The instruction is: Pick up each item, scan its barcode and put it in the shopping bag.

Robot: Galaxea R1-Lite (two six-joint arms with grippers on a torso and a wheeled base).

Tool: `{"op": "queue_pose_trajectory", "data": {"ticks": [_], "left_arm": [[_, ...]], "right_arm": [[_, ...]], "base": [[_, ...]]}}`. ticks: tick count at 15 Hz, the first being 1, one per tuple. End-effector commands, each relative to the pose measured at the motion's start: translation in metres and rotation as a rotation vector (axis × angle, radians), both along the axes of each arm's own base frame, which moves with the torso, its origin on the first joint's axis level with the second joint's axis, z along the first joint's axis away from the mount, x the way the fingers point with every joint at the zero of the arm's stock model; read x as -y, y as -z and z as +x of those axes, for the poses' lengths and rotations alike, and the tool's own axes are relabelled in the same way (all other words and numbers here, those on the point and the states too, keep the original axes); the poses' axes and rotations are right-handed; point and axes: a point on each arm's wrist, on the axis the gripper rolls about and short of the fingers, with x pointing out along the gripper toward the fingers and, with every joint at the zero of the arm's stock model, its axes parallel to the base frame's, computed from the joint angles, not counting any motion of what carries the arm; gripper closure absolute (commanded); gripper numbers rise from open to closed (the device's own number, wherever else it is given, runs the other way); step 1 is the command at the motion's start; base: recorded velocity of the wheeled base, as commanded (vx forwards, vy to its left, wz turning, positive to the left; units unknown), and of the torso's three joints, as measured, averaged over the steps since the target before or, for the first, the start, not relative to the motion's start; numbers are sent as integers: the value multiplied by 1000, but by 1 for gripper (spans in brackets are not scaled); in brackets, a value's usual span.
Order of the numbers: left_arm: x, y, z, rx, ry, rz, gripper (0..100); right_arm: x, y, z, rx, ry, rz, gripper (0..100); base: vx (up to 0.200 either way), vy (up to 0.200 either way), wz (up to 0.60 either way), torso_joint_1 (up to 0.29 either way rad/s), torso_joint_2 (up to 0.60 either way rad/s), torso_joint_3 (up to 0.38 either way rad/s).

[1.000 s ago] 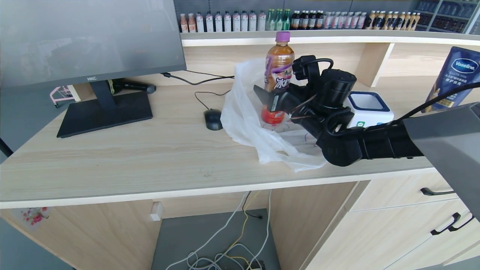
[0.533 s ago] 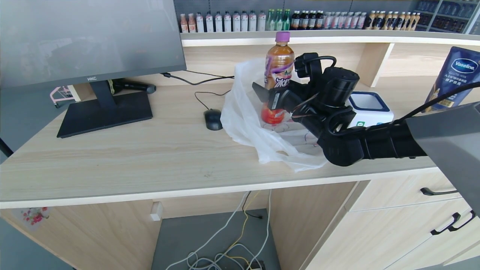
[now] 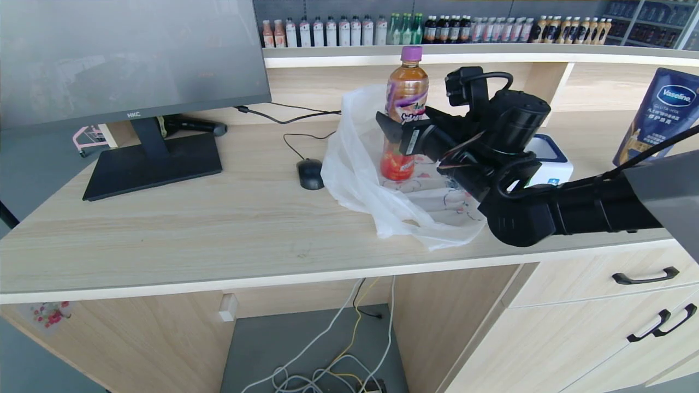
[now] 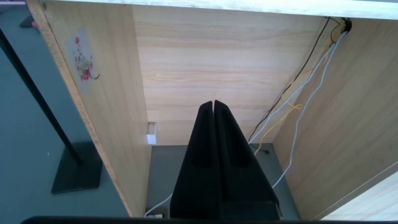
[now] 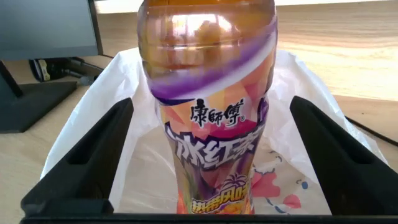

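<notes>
The bottle point(image 3: 405, 109) is clear plastic with an amber drink inside, a purple cap and a wrap label in purple, orange and red. It stands upright among the folds of the shopping bag point(image 3: 355, 174), a thin white plastic bag lying open on the wooden counter point(image 3: 191, 229). The bag's wall rises behind the bottle and its printed sheet spreads under it.

A black mouse point(image 3: 310, 173) lies just beside the bag on the robot's left, and a monitor point(image 3: 131, 54) stands well apart from the bag on that same side. On the bag's other side a white box with a blue top point(image 3: 549, 158) is partly hidden by the right arm.

The right gripper point(image 3: 407, 126) is over the bag with its fingers spread wide, one on each side of the bottle's label and clear of it. The left gripper point(image 4: 214, 109), its fingers pressed together on nothing, hangs below the counter, well apart from the bag
</notes>
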Motion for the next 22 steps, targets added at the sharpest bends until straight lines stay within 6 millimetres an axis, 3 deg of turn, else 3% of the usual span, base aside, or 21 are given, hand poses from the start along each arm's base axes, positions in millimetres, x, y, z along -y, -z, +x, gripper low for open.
{"op": "queue_pose_trajectory", "data": {"ticks": [1,5,8,13,17,18,22], "left_arm": [[0,0,0,0,0,0,100],[0,0,0,0,0,0,100],[0,0,0,0,0,0,100],[0,0,0,0,0,0,100],[0,0,0,0,0,0,100],[0,0,0,0,0,-2,100],[0,0,0,0,0,0,100]], "right_arm": [[17,-22,-30,28,9,16,0],[31,-33,-61,77,10,35,0],[47,-25,-87,152,78,101,0],[52,-9,-138,201,47,82,0],[58,-3,-149,222,47,85,0],[58,7,-157,212,38,64,0],[69,14,-179,189,34,31,0]], "base": [[0,0,0,0,0,0],[0,0,0,0,0,0],[0,0,0,0,0,0],[0,0,0,0,0,0],[0,0,0,0,0,0],[0,0,0,0,0,0],[0,0,0,0,0,0]]}}
